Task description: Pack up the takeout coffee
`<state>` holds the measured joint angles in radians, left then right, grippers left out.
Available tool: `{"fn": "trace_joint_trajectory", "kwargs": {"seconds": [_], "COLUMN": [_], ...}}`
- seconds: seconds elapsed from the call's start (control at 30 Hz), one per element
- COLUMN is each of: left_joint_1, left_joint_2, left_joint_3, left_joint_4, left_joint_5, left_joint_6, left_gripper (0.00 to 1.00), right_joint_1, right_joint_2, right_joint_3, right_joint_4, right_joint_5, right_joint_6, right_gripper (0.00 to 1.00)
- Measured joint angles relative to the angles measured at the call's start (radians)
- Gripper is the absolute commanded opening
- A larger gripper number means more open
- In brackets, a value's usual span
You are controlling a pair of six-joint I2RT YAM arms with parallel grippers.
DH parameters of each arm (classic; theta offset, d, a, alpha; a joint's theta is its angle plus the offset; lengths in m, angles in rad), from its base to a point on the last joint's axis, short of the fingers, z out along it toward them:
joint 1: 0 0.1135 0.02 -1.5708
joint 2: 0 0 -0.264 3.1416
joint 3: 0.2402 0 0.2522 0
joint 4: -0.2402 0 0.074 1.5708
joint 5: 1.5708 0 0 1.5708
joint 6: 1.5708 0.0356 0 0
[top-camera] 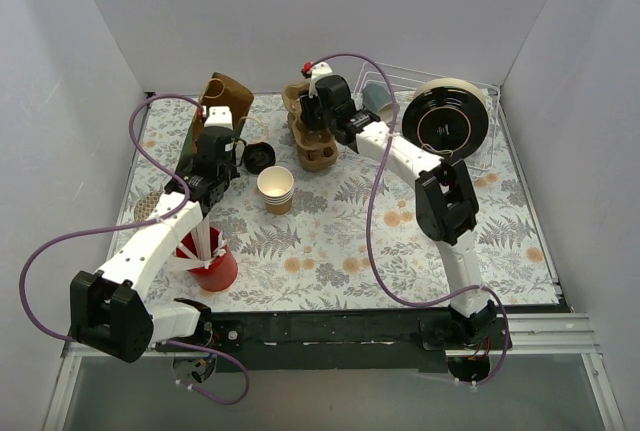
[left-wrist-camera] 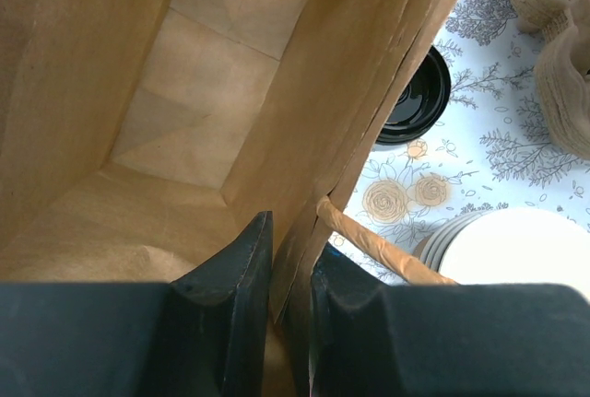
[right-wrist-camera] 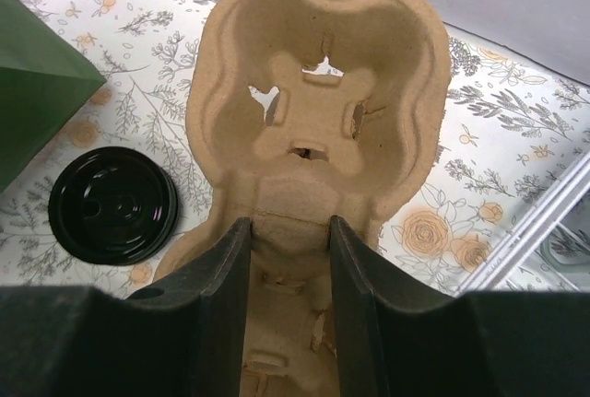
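While the left gripper (left-wrist-camera: 290,231) pinches the paper bag (left-wrist-camera: 184,93) by its rim at far left, the right gripper (right-wrist-camera: 286,227), clamped on the pulp carrier (right-wrist-camera: 318,93), should hold it level (paper cups (top-camera: 276,189) and black lid (top-camera: 258,157) sit mid-table, unpacked).

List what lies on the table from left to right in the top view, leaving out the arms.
red cup of white sticks → black lid → pulp cup carrier → grey-blue mug → black plate
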<state>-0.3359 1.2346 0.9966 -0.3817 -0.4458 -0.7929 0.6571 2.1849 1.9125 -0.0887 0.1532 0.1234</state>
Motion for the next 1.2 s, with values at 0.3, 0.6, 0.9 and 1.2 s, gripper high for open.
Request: {"fn": "trace_joint_trajectory", "kwargs": {"seconds": [0.3, 0.6, 0.9, 1.2], "left_joint_1": [0.0, 0.002, 0.002, -0.016], "left_joint_2": [0.002, -0.071, -0.168, -0.235], "left_joint_3": [0.277, 0.58, 0.581, 0.309], "left_joint_4": [-0.131, -0.168, -0.163, -0.103], "left_joint_5": [0.001, 0.267, 0.832, 1.07], "left_joint_6": [0.037, 0.066, -0.038, -0.226], "left_gripper": [0.0, 0.0, 0.0, 0.0], "right_joint_1": [0.001, 0.005, 0.005, 0.005], "right_joint_2": [-0.21, -0.618, -0.96, -1.246], "right_joint_3": [-0.013, -0.19, -0.435, -0.656], "right_joint_4": [-0.089, -0.152, -0.237, -0.348], "right_joint_5": [0.007, 0.106, 0.179, 0.235], "right_joint_6": [-0.043, -0.1, -0.103, -0.067], "right_gripper": [0.3, 0.31, 0.31, 0.31]}}
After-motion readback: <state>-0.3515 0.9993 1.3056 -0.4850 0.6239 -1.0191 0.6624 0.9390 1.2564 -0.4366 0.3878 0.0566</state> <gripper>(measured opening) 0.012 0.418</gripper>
